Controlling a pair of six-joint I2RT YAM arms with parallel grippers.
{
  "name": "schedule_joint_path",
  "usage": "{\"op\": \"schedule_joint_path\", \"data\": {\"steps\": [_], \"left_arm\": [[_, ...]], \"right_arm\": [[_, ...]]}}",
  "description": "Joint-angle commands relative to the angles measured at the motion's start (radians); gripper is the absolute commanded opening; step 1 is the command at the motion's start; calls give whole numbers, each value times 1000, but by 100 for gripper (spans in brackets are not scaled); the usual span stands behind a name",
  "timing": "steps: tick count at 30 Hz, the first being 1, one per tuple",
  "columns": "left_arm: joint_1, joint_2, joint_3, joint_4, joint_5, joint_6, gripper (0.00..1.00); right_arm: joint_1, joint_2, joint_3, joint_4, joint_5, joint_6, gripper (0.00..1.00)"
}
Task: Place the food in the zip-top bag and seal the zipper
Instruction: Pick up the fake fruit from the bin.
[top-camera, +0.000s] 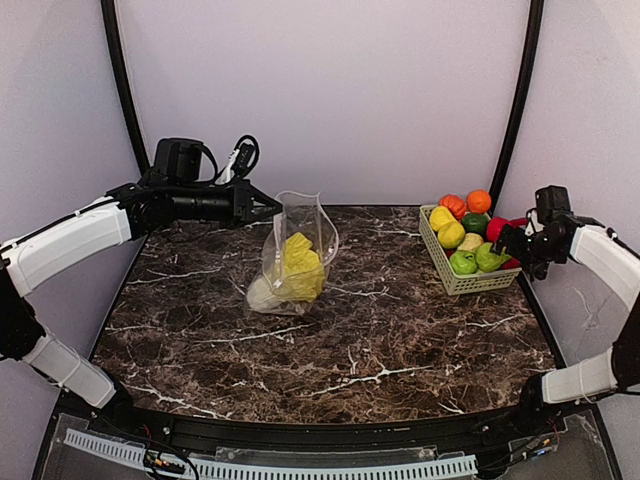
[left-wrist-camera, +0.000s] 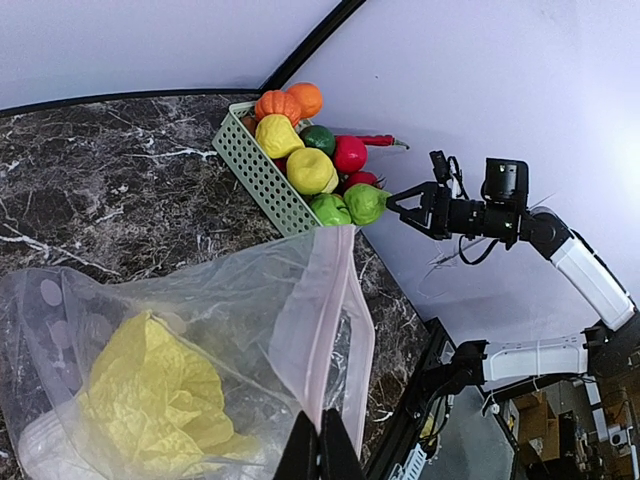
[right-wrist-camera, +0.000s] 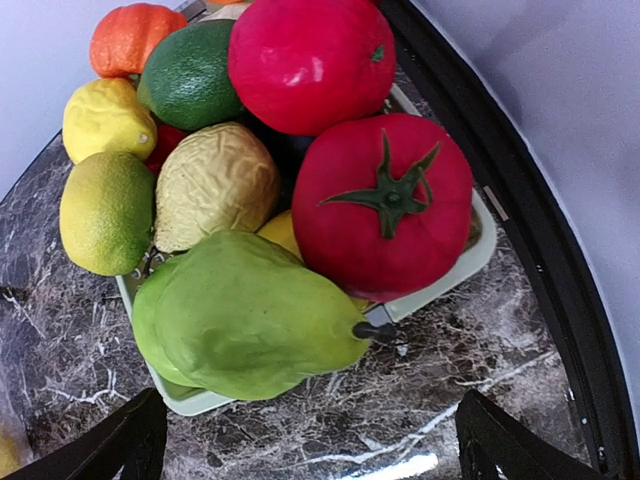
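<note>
1. Overhead view: the left gripper (top-camera: 268, 209) is clamped on the top edge of the clear, floppy bag (top-camera: 300, 225). The bag stands on the veined marble table (top-camera: 400, 340) with a crinkled yellow cabbage (top-camera: 298, 268) inside.
2. Left wrist view: the fingers are pinched together on the bag's pale pink zipper (left-wrist-camera: 318, 300).
3. Right wrist view: the right gripper (right-wrist-camera: 310, 420) has its jaws spread wide over a smooth green pear (right-wrist-camera: 240, 315) and a glossy red tomato (right-wrist-camera: 385, 205), both heaped in the mesh basket (right-wrist-camera: 470, 255).

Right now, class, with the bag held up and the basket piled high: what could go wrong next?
1. The left fingers pinch only the zipper edge; the floppy bag could slip free or sag shut.
2. The pear overhangs the basket rim; the open right fingers might knock it or the tomato out onto the table.
</note>
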Motion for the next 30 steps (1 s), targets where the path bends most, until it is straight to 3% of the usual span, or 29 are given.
{"op": "schedule_joint_path", "data": {"steps": [1,22,30], "left_arm": [[6,-42,-29,28,-1,-14,1],[6,-34,-34,44,3,-23,1],[6,-40,-33,38,-6,-17,1]], "right_arm": [[-4,22,-17,148,-100,-10,99],[-4,208,-20,267,-148,1,97],[-4,209,-25,277,-150,13,82]]}}
